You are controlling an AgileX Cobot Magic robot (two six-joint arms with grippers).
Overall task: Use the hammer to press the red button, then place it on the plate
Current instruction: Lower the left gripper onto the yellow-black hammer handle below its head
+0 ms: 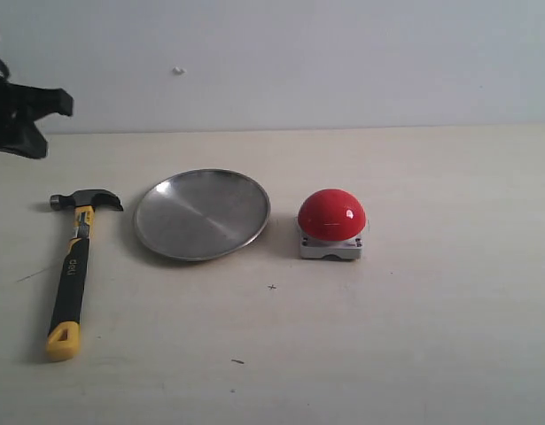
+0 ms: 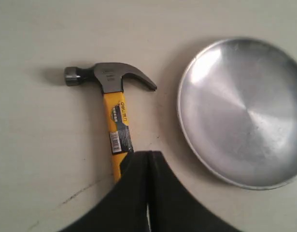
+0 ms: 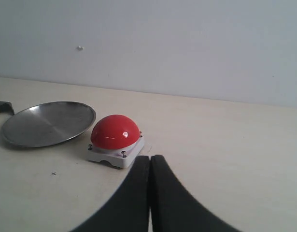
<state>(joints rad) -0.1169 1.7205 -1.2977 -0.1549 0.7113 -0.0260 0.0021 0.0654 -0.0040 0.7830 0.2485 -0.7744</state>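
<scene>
Hanging at the upper left edge of the exterior frame, the left arm [image 1: 22,111] shows only as a dark, angular black shape against the pale wall [image 1: 343,53], above and behind the hammer [image 1: 77,257] and clear of the tabletop [image 1: 432,336]. In its wrist view the left hand [image 2: 149,159] has its two black fingers pressed together, with only a thin seam between them. They overlap the hammer's [image 2: 117,111] handle in that picture, but the exterior view shows the tool lying free. The right hand [image 3: 150,162] is likewise pressed shut and holds nothing, and its curved black fingers point nearly level toward the wall, past the right side of the red button [image 3: 115,131]. This hand does not show in the exterior view.

The hammer lies flat at the left of the exterior frame. Its dark steel claw head is toward the wall, the neck is yellow with a label, the grip is black and the end is yellow, nearest the lower edge. Just right of the head sits the plate [image 1: 201,215], a round, shallow dish of brushed silver metal with a thin raised rim. Its inside shows only bare metal and a soft glare [image 2: 240,111]. Right of the plate, near it but apart, the red button [image 1: 331,215] rests on the tabletop at mid-frame, a glossy dome on a small grey square base with screws at the corners. The tabletop is matte cream with a few faint scuffs
</scene>
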